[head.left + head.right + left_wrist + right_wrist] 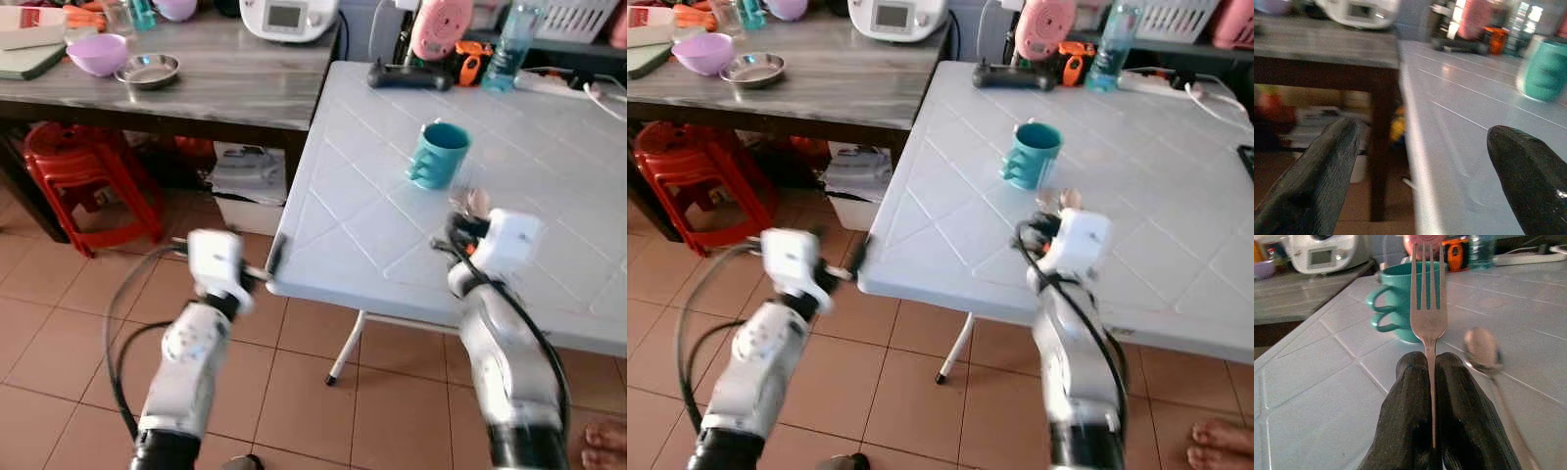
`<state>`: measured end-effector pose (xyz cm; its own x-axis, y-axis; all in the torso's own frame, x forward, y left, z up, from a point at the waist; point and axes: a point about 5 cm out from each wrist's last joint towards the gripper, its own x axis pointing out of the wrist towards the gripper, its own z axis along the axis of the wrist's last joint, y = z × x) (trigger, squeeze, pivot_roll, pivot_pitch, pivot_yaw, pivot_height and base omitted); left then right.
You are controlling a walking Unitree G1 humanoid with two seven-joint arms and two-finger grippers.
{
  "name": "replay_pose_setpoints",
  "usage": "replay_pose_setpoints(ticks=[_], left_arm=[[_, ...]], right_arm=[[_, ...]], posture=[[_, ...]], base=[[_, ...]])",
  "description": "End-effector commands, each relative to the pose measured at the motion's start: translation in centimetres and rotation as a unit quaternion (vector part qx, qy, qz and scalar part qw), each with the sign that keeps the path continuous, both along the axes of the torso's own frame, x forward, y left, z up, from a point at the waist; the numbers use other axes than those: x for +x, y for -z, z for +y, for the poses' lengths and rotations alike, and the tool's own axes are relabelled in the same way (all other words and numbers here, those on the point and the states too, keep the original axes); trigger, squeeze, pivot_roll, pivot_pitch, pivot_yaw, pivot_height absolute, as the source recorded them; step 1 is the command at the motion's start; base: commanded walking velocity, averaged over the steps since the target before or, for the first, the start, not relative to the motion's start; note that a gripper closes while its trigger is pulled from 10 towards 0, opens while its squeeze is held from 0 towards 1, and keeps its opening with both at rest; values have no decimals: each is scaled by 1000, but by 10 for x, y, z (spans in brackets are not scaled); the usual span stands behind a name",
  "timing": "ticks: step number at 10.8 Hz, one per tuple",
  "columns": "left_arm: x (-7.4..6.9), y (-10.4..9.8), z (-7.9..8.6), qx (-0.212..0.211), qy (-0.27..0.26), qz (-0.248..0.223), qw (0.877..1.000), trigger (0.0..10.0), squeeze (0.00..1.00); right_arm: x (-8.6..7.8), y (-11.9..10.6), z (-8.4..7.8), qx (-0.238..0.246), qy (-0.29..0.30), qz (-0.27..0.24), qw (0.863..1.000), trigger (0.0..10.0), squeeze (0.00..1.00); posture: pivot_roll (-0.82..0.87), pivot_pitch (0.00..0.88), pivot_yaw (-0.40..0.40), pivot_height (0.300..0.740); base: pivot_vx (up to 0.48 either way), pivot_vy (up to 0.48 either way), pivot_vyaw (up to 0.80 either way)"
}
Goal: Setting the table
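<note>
My right gripper (pixel 1429 360) is shut on a metal fork (pixel 1427 308), tines pointing away, held just over the white plastic table (pixel 549 166). A metal spoon (pixel 1483 350) lies on the table right beside the fork. Just beyond them stands a teal mug (pixel 438 154) that shows two handles, as if two are stacked. My left gripper (pixel 269 259) is open at the table's near left corner, level with the edge, with nothing between its fingers (pixel 1317 171).
A dark wooden table (pixel 235 78) at the left holds a purple bowl (pixel 98 54), a metal bowl (pixel 149 70) and a white appliance (pixel 289 18). Red stools (pixel 83 171) stand under it. A black tool (pixel 407 76) and water bottle (pixel 509 44) sit at the white table's far edge. A person's bare foot (pixel 600 446) is near my right.
</note>
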<state>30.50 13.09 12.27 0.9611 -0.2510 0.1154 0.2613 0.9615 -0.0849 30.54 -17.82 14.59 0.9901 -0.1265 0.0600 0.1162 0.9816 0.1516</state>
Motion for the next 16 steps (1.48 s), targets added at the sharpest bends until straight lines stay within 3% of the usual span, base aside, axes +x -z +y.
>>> replay_pose_setpoints(ticks=[1, 2, 3, 7, 16], left_arm=[[3, 1, 2, 7, -12, 0, 1000, 10000, 0], [7, -1, 5, 9, -13, -4, 1000, 10000, 0], [9, -2, 4, 7, -8, -7, 1000, 10000, 0], [13, -5, -7, -2, 5, -18, 1000, 10000, 0], [18, -5, -10, -4, 15, -19, 1000, 10000, 0]], right_arm=[[-5, -7, -1, -12, 9, -21, 1000, 10000, 0], [-19, -6, -6, -44, 30, -32, 998, 10000, 0], [-21, -5, -6, -50, 30, -34, 998, 10000, 0], [-18, -10, -4, -56, 33, -40, 997, 10000, 0], [-17, -14, -3, -59, 42, -56, 996, 10000, 0]], posture=[[60, 31, -16, 740], [52, 24, -12, 740], [52, 24, -12, 740], [44, 18, -11, 740], [35, 23, -3, 740]], base=[[0, 0, 0], [0, 0, 0], [0, 0, -438], [0, 0, -742], [0, 344, -495]])
